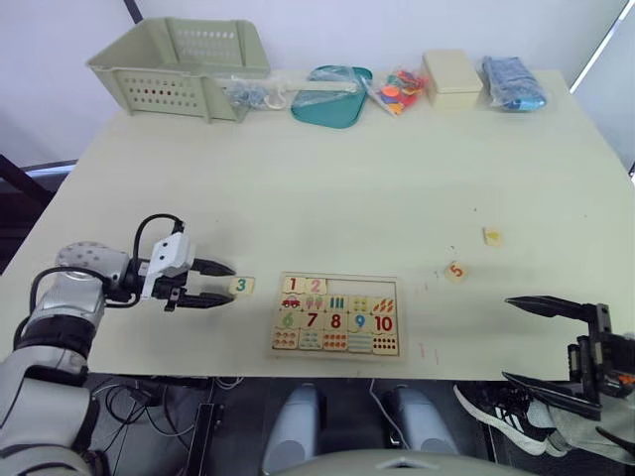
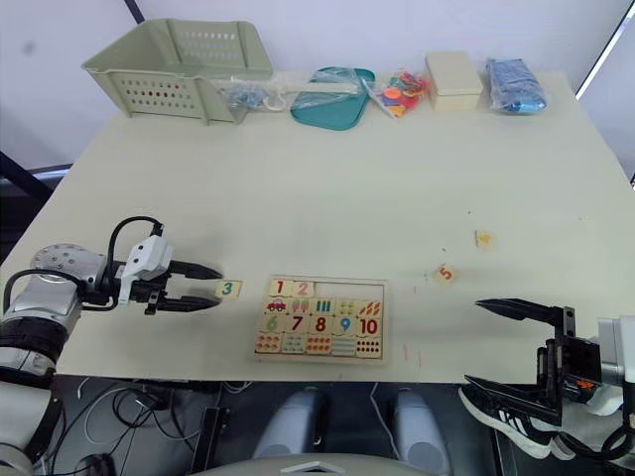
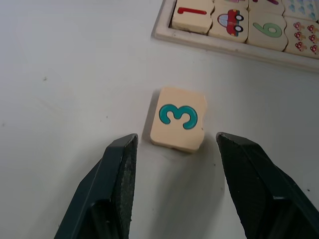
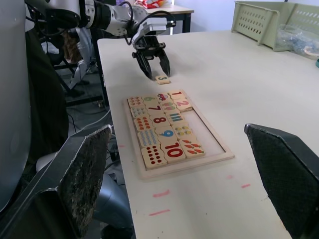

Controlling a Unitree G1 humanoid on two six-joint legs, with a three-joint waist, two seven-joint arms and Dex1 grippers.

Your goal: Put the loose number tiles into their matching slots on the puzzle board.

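At the desk's (image 1: 327, 188) near edge, the puzzle board (image 1: 336, 315) holds tiles 1 and 2. Left gripper (image 1: 220, 284), fingers apart, reaches level along the desk, just short of tile 3 (image 3: 178, 119) beside the board's left rim. The tile lies skewed, so closing may twist it away. Right gripper (image 1: 544, 339) hangs spread off the near right corner. Tile 5 (image 1: 455, 270) lies to its left.
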